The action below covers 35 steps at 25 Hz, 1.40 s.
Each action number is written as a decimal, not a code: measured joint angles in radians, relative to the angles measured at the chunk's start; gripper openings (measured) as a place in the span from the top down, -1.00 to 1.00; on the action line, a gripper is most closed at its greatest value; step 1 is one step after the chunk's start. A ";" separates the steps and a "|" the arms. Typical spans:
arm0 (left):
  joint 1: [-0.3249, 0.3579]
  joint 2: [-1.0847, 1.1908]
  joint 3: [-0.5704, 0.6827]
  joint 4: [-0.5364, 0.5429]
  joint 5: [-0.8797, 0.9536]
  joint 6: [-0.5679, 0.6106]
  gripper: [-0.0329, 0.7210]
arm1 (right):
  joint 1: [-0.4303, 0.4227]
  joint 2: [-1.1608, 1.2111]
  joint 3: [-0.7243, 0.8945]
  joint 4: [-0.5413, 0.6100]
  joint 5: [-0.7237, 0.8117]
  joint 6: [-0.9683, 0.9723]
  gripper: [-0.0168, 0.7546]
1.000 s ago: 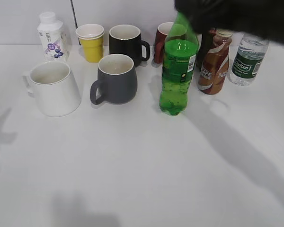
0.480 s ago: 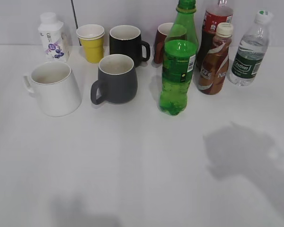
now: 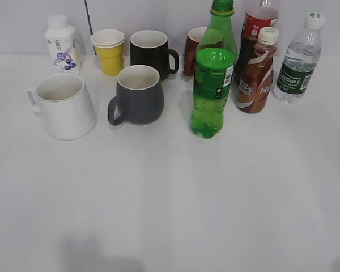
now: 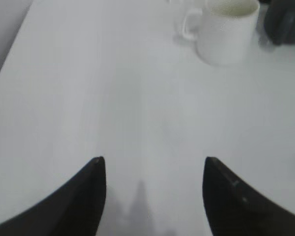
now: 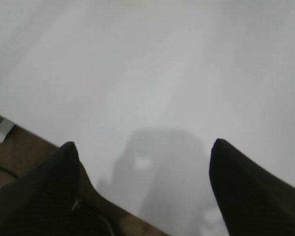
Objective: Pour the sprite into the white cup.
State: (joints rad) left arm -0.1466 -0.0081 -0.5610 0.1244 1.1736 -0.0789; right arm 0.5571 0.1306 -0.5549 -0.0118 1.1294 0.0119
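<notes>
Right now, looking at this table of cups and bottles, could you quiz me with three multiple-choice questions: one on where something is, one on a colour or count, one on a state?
1. Where does the white cup stand, in the exterior view?
A. far left of the front row
B. behind the bottles
C. at the right edge

2. What colour is the small cup beside the black mug?
A. red
B. yellow
C. blue

3. How is the sprite now?
A. lying on its side
B. tilted over a cup
C. upright, with no gripper on it

Answers:
1 A, it stands left of the dark grey mug.
2 B, yellow with a white rim.
3 C, it stands alone; the left gripper and the right gripper are open over bare table.
</notes>
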 joint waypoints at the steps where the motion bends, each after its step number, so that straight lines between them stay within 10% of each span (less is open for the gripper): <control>1: 0.000 0.000 0.010 0.002 -0.034 -0.001 -0.35 | 0.000 -0.038 0.019 -0.005 -0.012 0.000 -0.61; 14: 0.000 0.000 0.042 -0.001 -0.106 0.006 -0.28 | -0.011 -0.135 0.056 -0.065 -0.087 0.002 -0.54; 24: 0.110 0.000 0.042 -0.001 -0.108 0.006 -0.14 | -0.428 -0.139 0.057 -0.064 -0.089 0.003 -0.54; 35: 0.110 0.000 0.042 -0.001 -0.108 0.006 0.05 | -0.460 -0.139 0.057 -0.064 -0.089 0.003 -0.54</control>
State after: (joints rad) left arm -0.0370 -0.0081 -0.5188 0.1234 1.0661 -0.0726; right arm 0.0974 -0.0087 -0.4978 -0.0761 1.0407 0.0152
